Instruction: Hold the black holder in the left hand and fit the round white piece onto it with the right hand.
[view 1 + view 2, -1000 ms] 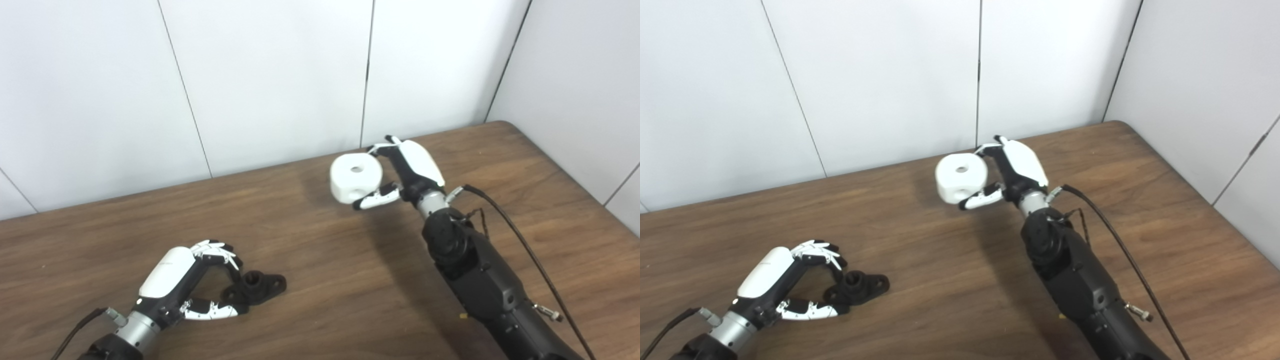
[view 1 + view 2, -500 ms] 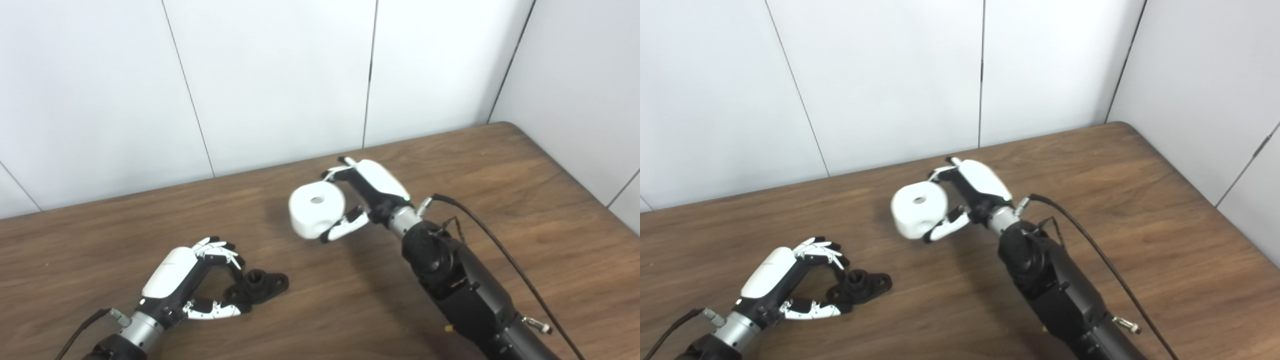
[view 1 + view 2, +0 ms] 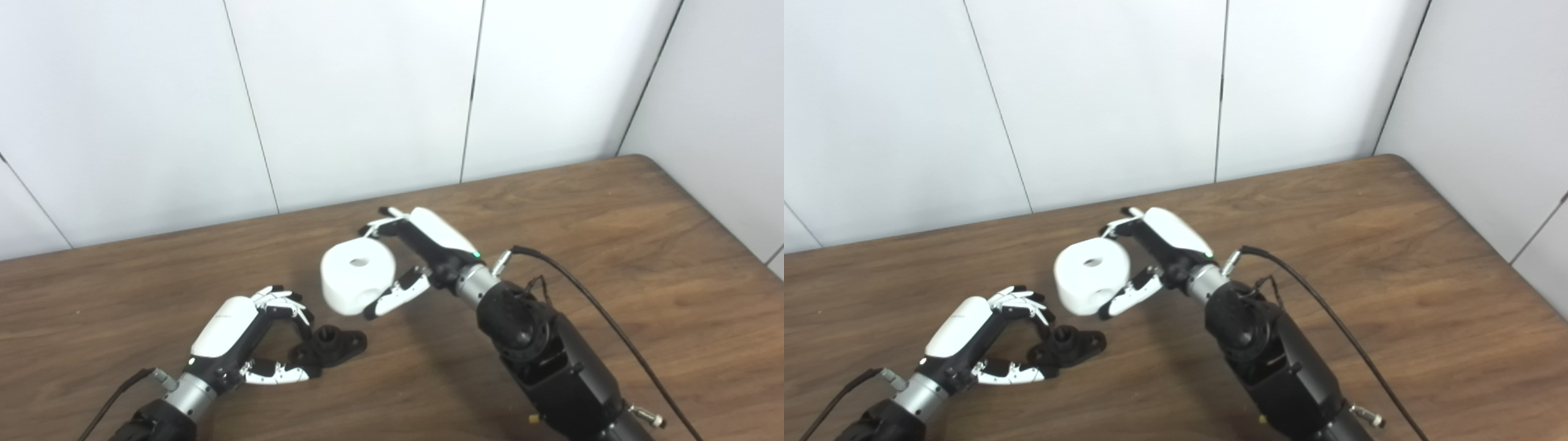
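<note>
No text, label, brand, number or sign can be read anywhere in either view.

Lab: white panel walls (image 3: 355,92); wooden table (image 3: 643,245)

The brown wood-grain desk (image 3: 612,245) looks smooth and matt. The round white plastic piece (image 3: 355,283) is matt; the small black plastic holder (image 3: 334,345) slightly glossy.

Black holder (image 3: 331,346) near end behind left hand (image 3: 245,340) fingers.
</note>
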You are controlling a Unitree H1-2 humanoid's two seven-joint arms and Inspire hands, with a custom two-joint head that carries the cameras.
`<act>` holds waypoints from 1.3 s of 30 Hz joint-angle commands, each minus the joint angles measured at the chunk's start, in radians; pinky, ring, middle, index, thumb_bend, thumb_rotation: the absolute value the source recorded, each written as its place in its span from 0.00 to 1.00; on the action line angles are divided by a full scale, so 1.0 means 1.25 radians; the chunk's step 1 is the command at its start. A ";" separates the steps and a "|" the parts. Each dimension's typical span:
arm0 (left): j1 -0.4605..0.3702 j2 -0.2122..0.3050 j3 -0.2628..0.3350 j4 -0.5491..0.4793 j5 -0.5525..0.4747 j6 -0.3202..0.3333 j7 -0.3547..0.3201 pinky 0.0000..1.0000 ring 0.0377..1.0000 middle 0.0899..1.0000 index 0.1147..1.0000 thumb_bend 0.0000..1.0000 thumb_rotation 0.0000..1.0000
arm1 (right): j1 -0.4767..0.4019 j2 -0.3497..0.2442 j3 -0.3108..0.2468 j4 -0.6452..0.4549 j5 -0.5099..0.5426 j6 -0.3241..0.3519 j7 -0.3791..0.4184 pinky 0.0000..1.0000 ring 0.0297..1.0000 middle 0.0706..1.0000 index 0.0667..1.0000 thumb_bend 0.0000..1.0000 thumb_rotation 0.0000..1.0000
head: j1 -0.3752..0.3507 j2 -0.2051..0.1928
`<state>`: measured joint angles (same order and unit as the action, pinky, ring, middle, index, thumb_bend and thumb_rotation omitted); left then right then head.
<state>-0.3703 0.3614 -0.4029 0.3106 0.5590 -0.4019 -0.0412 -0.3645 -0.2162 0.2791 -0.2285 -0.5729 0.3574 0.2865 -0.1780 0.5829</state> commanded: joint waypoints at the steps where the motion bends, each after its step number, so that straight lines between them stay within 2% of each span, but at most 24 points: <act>1: 0.008 -0.004 -0.025 0.012 0.047 0.029 -0.036 0.94 0.83 0.65 0.41 0.52 0.05 | -0.040 0.006 0.000 -0.050 0.002 0.011 0.011 1.00 0.97 0.79 0.45 0.52 0.15 | 0.000 0.001; 14: 0.013 -0.006 -0.034 -0.007 0.058 0.050 -0.048 0.94 0.83 0.65 0.42 0.52 0.05 | -0.017 0.031 0.022 -0.112 0.020 0.064 0.061 1.00 0.98 0.80 0.45 0.52 0.15 | 0.028 0.014; 28: 0.021 -0.005 -0.037 -0.038 0.048 0.065 -0.051 0.96 0.84 0.65 0.42 0.52 0.05 | 0.009 0.021 0.032 -0.089 0.031 0.048 0.062 1.00 0.97 0.80 0.45 0.52 0.15 | 0.043 0.025; 39: 0.026 -0.005 -0.039 -0.063 0.050 0.086 -0.056 0.97 0.84 0.65 0.42 0.52 0.05 | -0.002 -0.006 0.035 -0.065 0.020 0.030 0.057 1.00 0.97 0.80 0.45 0.52 0.15 | 0.059 0.034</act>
<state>-0.3526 0.3588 -0.4218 0.2307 0.5891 -0.3098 -0.0509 -0.3236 -0.2187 0.3267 -0.2968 -0.5405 0.4347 0.3750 -0.1043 0.6243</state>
